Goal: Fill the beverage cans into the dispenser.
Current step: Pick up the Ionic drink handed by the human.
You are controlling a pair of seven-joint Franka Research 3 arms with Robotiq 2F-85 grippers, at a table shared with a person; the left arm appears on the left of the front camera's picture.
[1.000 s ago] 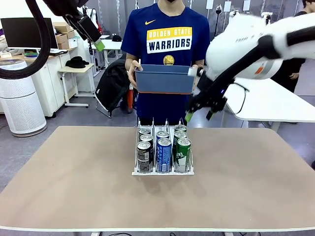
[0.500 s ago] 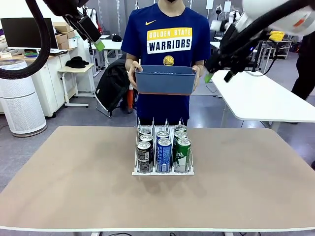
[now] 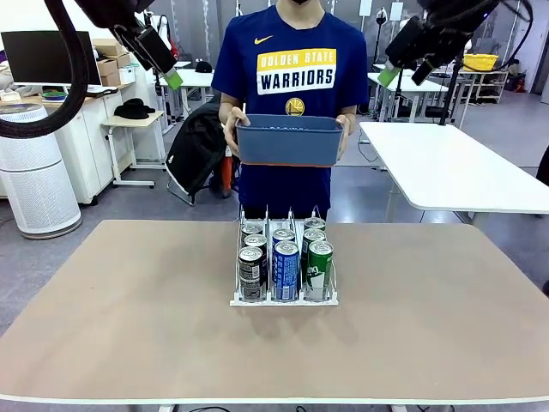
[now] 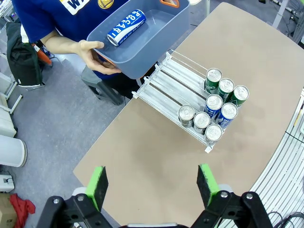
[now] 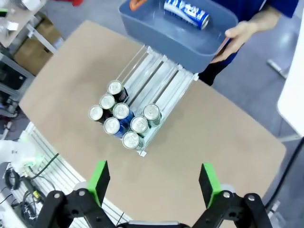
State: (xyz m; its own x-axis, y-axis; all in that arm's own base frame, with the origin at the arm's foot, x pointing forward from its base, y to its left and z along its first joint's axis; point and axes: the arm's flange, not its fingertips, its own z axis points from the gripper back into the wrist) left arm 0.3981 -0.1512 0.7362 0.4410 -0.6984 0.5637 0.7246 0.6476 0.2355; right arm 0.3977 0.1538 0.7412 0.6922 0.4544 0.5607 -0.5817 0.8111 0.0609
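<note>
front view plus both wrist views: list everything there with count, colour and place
table: 1, tan, under the dispenser
dispenser: 1, clear, mid-table, nearer the person
black cans: 3, black, left lane
blue cans: 2, blue, middle lane
green cans: 3, green, right lane
bin: 1, blue-grey, held up at the far side
loose can: 1, blue and white, lying in the bin
person's hands: 2, on the bin's ends
left gripper: 1, black, green pads, open, raised
right gripper: 1, same, open, raised

Cans (image 3: 286,270) in dispenser (image 4: 164,83) on table (image 3: 129,318); another can (image 4: 126,27) in bin (image 4: 137,61) behind it.
</note>
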